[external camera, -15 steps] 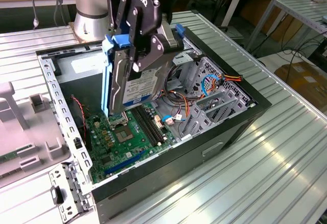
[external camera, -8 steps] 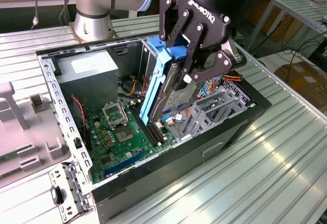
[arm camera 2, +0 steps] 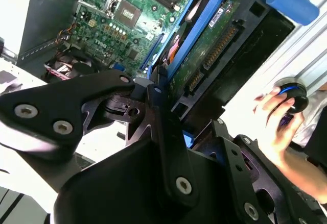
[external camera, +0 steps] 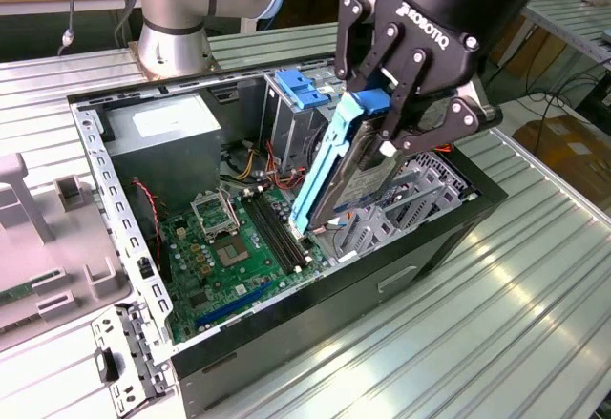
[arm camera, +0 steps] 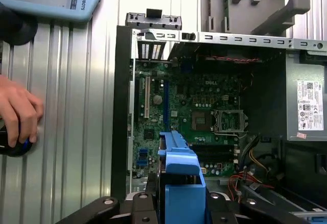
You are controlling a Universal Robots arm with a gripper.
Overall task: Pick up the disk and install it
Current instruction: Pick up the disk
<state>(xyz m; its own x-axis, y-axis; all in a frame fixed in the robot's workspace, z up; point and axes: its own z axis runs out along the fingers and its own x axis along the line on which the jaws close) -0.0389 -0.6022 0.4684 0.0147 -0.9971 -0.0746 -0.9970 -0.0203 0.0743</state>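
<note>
One disk (external camera: pixel 363 180), clamped at its top end by the tool (external camera: pixel 387 123), hangs tilted over the open PC case (external camera: pixel 95 152), long axis sloping down twd the motherboard (external camera: pixel 224 252).

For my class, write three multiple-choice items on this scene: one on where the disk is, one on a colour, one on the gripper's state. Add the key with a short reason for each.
1. Where is the disk?
A. Flat on the table beside the case
B. Tilted above the open computer case
C. On top of the power supply

2. What colour are the disk's side rails?
A. Blue
B. Red
C. Yellow

3. What is the state of the gripper?
A. Open, clear of the disk
B. Shut on a cable
C. Shut on the disk

Key:
1 B: the exterior view shows the disk slanted over the motherboard inside the case.
2 A: the rail along its edge is bright blue in the exterior view.
3 C: the fingers clamp the disk from both sides.
</note>
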